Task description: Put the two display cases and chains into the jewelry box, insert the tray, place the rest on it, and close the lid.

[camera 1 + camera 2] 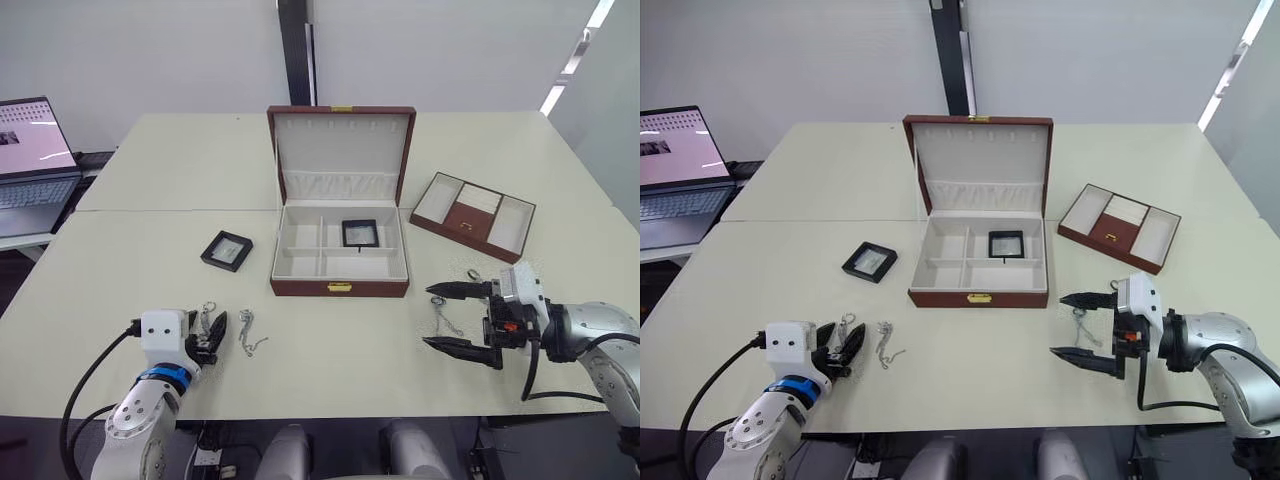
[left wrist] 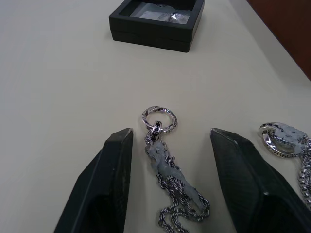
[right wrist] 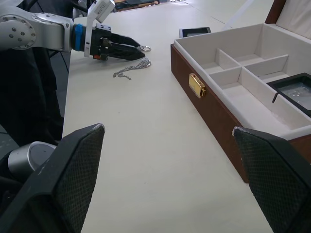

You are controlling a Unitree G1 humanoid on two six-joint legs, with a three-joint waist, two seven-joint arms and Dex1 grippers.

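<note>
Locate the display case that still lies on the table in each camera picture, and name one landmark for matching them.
Left eye: display case, left of jewelry box.
Right eye, same side.
Left wrist, beyond the chain.
Right wrist, behind the box.
Landmark: gold clasp.

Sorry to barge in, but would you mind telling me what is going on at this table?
The robot is packing a jewelry box, whose lid stands open. One display case already lies inside; the other display case sits on the table to the box's left. The left gripper has its jaws open around a chain, with a second chain beside it. The right gripper is open near a third chain. The tray waits right of the box.
</note>
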